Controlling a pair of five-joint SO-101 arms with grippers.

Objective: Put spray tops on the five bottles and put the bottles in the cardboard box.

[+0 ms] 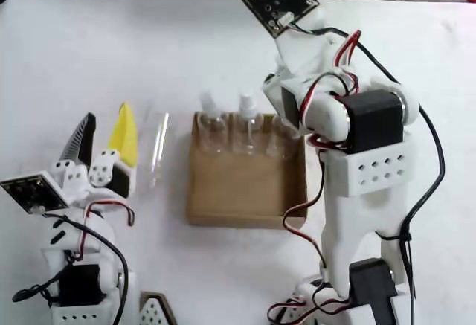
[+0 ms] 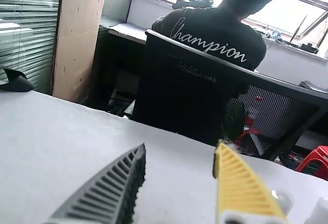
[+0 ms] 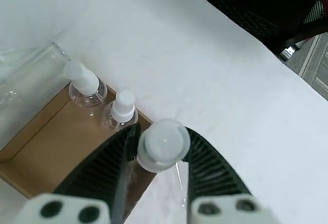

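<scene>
right gripper (image 3: 161, 131) clamps a capped bottle (image 3: 163, 147) at the cardboard box's (image 1: 245, 191) 1 o'clock corner, perhaps inside it; left gripper (image 1: 108, 113), fingers apart, sits at the box's 9 o'clock.

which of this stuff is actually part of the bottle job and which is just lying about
Job: cardboard box; two capped bottles in it; capped bottle in the right gripper; clear bottle lying beside the box.
Lying about: office chair; brown board by the blinds; red stool.

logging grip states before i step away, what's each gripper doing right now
Left gripper: open, holding nothing.
Right gripper: closed on a spray-topped bottle.
</scene>
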